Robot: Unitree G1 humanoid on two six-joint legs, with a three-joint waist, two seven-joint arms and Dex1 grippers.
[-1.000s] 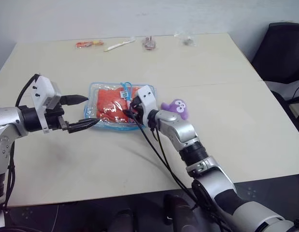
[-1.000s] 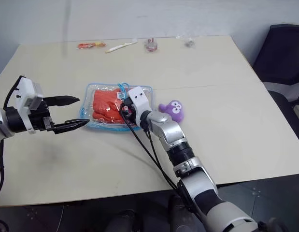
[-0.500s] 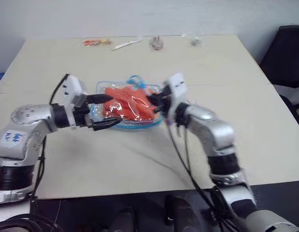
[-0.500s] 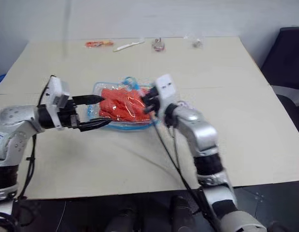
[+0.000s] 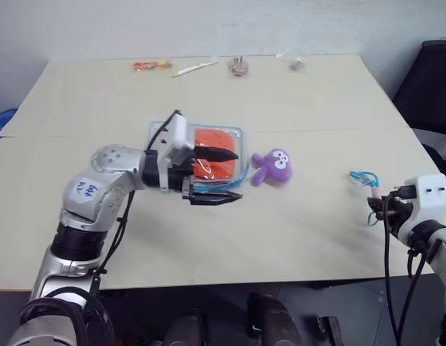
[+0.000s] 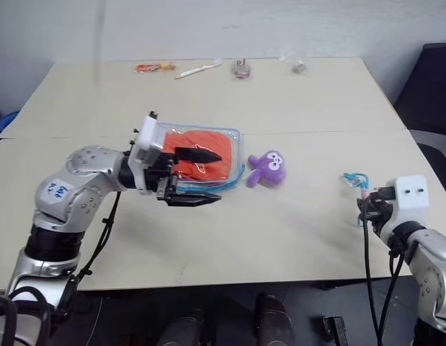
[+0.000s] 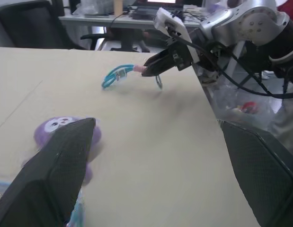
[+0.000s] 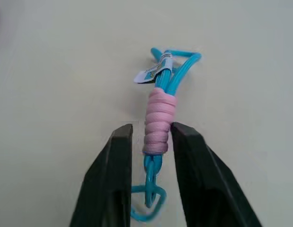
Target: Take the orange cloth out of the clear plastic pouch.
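Note:
The clear plastic pouch [image 5: 241,140] lies flat at the table's middle with the orange cloth [image 5: 219,138] inside it. My left gripper [image 5: 239,174] is open wide and points right. One finger is over the cloth and the other is along the pouch's near edge. I cannot tell whether they touch the pouch. Far to the right, near the table's edge, my right gripper [image 8: 152,126] stands slightly open around the pink-wrapped part of a blue cord [image 8: 160,118]. One finger is against the wrap, and a gap shows at the other.
A purple plush toy [image 5: 271,166] sits just right of the pouch. Along the back edge lie an orange packet [image 5: 152,65], a white stick [image 5: 194,67] and small clear packets [image 5: 295,63]. A black chair [image 5: 431,79] stands beyond the right side.
My right arm has swung from the pouch far to the right, carrying the blue cord, and its jaws have narrowed. My left gripper moved right over the pouch. The camera shifted.

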